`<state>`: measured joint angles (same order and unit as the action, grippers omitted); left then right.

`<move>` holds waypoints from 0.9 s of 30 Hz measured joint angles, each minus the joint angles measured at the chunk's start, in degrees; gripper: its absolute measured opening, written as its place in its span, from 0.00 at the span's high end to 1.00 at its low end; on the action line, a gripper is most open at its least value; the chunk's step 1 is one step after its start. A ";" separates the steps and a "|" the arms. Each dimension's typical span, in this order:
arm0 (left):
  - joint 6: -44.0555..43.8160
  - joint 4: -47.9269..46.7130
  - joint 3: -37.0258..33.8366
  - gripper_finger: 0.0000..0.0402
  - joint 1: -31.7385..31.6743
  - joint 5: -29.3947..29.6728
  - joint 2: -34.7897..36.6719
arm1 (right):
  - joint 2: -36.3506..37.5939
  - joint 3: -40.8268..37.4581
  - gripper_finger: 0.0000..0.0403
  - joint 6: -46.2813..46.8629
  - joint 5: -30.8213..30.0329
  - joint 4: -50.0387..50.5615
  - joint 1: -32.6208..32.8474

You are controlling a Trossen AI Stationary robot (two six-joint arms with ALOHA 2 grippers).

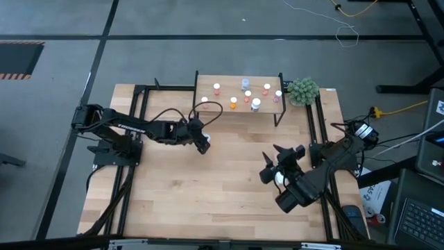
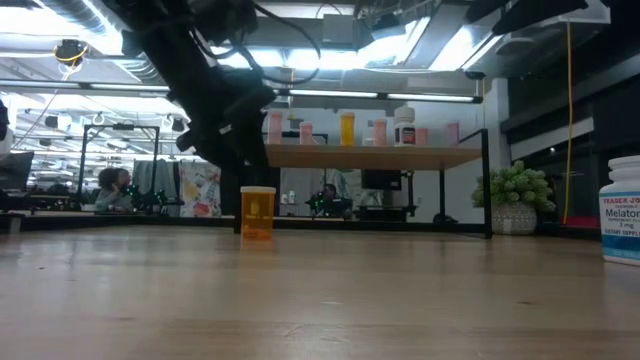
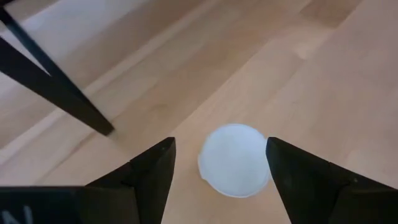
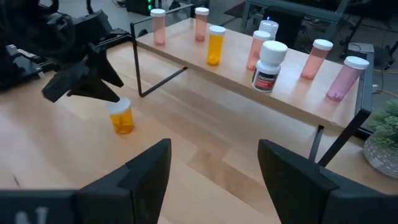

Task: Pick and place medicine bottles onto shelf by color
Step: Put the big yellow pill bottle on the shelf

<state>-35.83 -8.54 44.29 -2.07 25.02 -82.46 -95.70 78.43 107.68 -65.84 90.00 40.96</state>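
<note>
Looking straight down from the high view, I see the left gripper (image 1: 202,144) hanging over the table at about seven o'clock from the shelf (image 1: 205,91), just off its near-left leg. The right gripper (image 1: 272,167) waits toward four o'clock of the tabletop, with a white bottle (image 1: 279,178) beside it. On the shelf stand several small medicine bottles (image 1: 233,103), orange and pink, plus a white-capped one; a green plant (image 1: 303,90) sits at the shelf's three o'clock end.

From the low view, an orange bottle (image 2: 257,212) stands upright on the table (image 2: 320,300), below the dark left arm and in front of the shelf.

Through the left wrist view, my fingers (image 3: 152,177) are spread apart with the bottle's white cap (image 3: 235,159) between them, neither finger touching it.

Through the right wrist view, that gripper's fingers (image 4: 149,171) stand wide apart and hold nothing. Beyond them the left gripper hovers right over the orange bottle, and the shelf carries pink, orange and white bottles in a row.
</note>
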 joint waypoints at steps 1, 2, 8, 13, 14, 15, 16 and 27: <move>-0.05 0.17 0.00 0.38 0.05 -0.13 0.00 | 0.00 0.00 0.40 -0.12 0.00 -0.02 -0.19; -0.09 0.36 0.00 0.38 0.03 -0.17 0.00 | 0.00 0.00 0.40 -0.18 0.01 -0.02 -0.32; -0.10 1.39 0.00 0.38 0.25 -1.32 0.00 | 0.00 0.00 0.40 -1.62 0.01 0.00 -0.73; 0.39 1.40 0.00 0.38 0.99 -2.44 -0.48 | 0.00 0.00 0.40 -1.68 0.12 0.00 -0.73; 0.39 1.25 -0.02 0.38 1.10 -2.38 -0.55 | 0.00 0.00 0.40 -1.70 0.42 0.00 -0.73; 0.35 1.25 -0.04 0.38 1.16 -2.18 -0.54 | 0.00 0.00 0.40 -1.71 0.93 0.00 -0.73; 0.05 1.42 -0.04 0.38 1.16 -2.10 -0.52 | 0.00 0.00 0.40 -1.71 1.37 0.00 -0.73; 2.53 2.26 -0.04 0.38 1.12 -1.67 -1.56 | 0.00 0.02 0.40 -1.75 2.64 0.00 -0.73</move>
<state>-33.29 -6.28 44.25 -0.95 23.35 -84.01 -95.70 78.46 105.93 -63.20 90.00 40.23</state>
